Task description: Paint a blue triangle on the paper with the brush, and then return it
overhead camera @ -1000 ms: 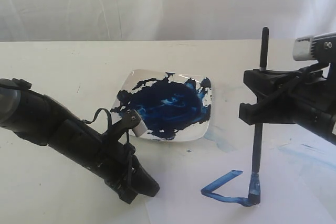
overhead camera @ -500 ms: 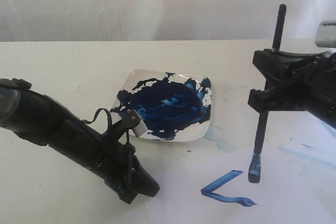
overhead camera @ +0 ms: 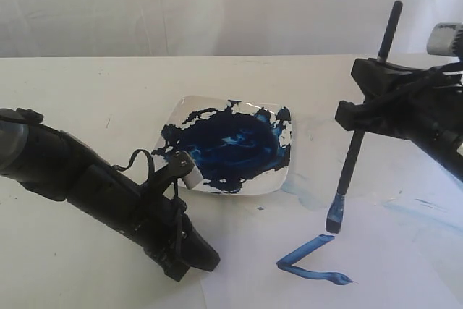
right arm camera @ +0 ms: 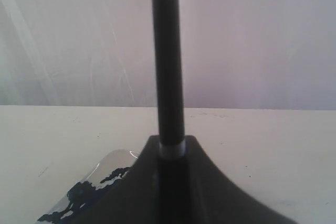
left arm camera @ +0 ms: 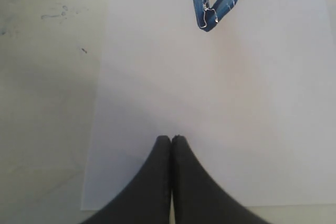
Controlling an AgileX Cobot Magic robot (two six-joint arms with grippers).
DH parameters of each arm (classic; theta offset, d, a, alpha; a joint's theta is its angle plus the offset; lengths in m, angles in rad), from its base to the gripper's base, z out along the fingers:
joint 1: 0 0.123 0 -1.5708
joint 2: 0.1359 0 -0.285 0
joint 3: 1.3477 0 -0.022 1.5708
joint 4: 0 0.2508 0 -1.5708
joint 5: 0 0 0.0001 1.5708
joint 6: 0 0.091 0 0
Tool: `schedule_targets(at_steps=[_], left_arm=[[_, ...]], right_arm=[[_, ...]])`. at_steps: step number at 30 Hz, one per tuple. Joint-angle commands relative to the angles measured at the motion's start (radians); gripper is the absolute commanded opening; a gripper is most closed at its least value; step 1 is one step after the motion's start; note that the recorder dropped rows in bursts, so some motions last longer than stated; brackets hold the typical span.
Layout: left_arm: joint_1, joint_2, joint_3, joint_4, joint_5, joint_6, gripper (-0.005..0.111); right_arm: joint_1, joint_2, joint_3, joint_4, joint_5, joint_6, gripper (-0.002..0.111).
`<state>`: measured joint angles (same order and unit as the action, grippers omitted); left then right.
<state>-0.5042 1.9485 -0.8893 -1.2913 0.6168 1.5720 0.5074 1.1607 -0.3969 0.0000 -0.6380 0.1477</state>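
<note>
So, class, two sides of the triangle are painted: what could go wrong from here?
The brush hangs tilted above the paper; its blue bristles might drip outside the outline. The blue triangle lacks its third side; a misplaced stroke could leave a gap. The strokes look glossy, maybe wet, and could smear.
</note>
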Motion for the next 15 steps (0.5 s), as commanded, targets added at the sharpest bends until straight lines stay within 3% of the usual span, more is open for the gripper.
schedule_targets(at_steps=[1, 9, 15], left_arm=[[-0.006, -0.001, 0.003, 0.013, 0.008, -0.003, 0.000], [-0.006, -0.001, 0.003, 0.013, 0.008, -0.003, 0.000], [-0.006, -0.001, 0.003, 0.013, 0.008, -0.003, 0.000]], right_arm=[[0.000, 0.000, -0.001, 0.006, -0.018, -0.010, 0.000], [0.000, 0.004, -0.001, 0.020, -0.014, 0.053, 0.000], [0.000, 0.004, -0.001, 0.228, -0.005, 0.048, 0.000]])
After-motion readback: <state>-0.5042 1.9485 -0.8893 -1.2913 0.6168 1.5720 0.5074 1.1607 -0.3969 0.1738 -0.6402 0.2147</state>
